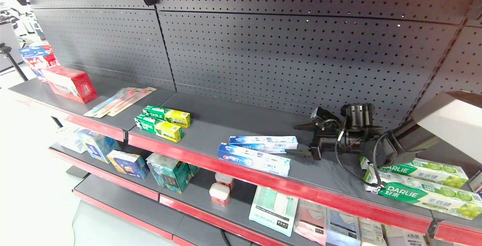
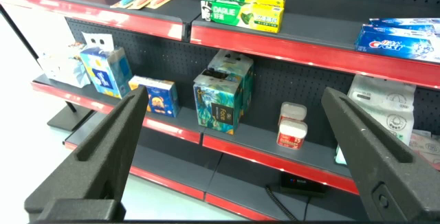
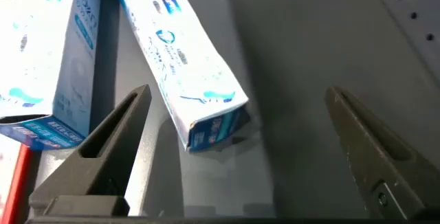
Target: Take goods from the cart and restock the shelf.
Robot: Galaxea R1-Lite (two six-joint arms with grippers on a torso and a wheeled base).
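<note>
Two blue-and-white toothpaste boxes lie on the grey shelf (image 1: 226,118): the rear box (image 1: 263,142) is angled, the front box (image 1: 254,159) sits along the red edge. My right gripper (image 1: 301,140) hovers just right of the rear box, open and holding nothing. In the right wrist view the rear box's end (image 3: 199,93) lies just ahead of the open gripper (image 3: 240,155), with the front box (image 3: 48,66) beside it. My left gripper (image 2: 234,162) is open and empty, low in front of the lower shelves.
Two green toothpaste boxes (image 1: 162,121) lie left of centre, with toothbrush packs (image 1: 120,101) and a red box (image 1: 71,84) further left. More green boxes (image 1: 425,185) lie under my right arm. Lower shelves hold tissue boxes (image 2: 223,93) and small jars (image 2: 292,124).
</note>
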